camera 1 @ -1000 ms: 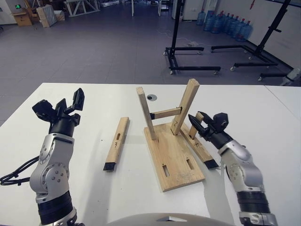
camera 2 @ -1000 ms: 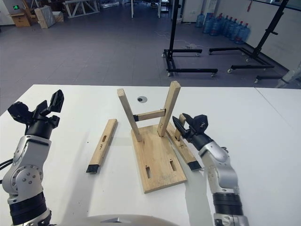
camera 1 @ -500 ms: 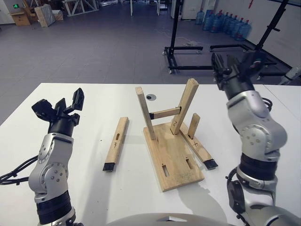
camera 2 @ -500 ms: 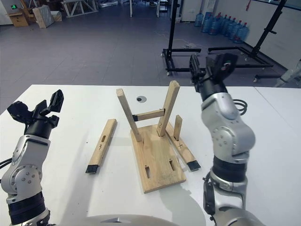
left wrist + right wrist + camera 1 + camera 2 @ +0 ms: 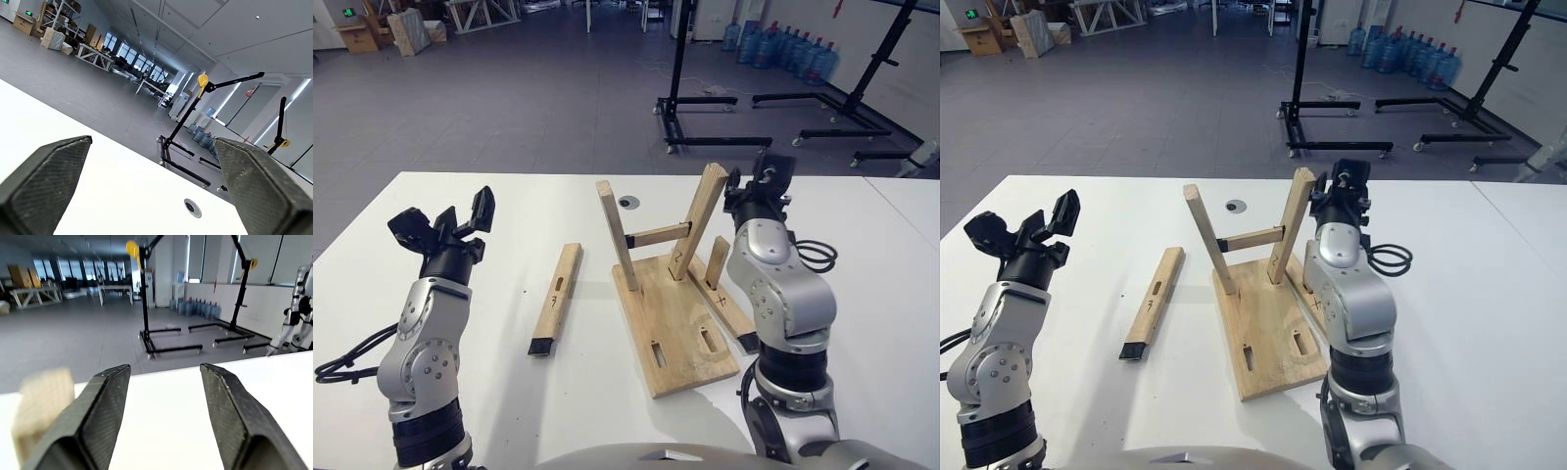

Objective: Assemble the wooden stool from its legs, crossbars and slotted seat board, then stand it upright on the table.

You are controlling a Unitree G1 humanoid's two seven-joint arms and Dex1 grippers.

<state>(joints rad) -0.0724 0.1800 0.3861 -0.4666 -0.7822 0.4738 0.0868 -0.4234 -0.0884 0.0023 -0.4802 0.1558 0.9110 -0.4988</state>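
Right wrist view: right gripper (image 5: 159, 382), jaws apart, crowds the upright leg (image 5: 704, 220); left gripper (image 5: 442, 221) gapes too. One nudge could topple it!

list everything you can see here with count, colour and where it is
seat board: 1, light wood, flat mid-table
standing legs: 2, light wood, upright in the board's far end
crossbar: 1, light wood, joining the standing legs
loose leg: 1, wood with black foot, flat left of the board
second loose leg: 1, same, flat right of the board
short crossbar: 1, wood, rising from it
table: 1, white
floor stands: several, black, behind
left gripper: black, open, over table's left
right gripper: black, open, beside a standing leg's top
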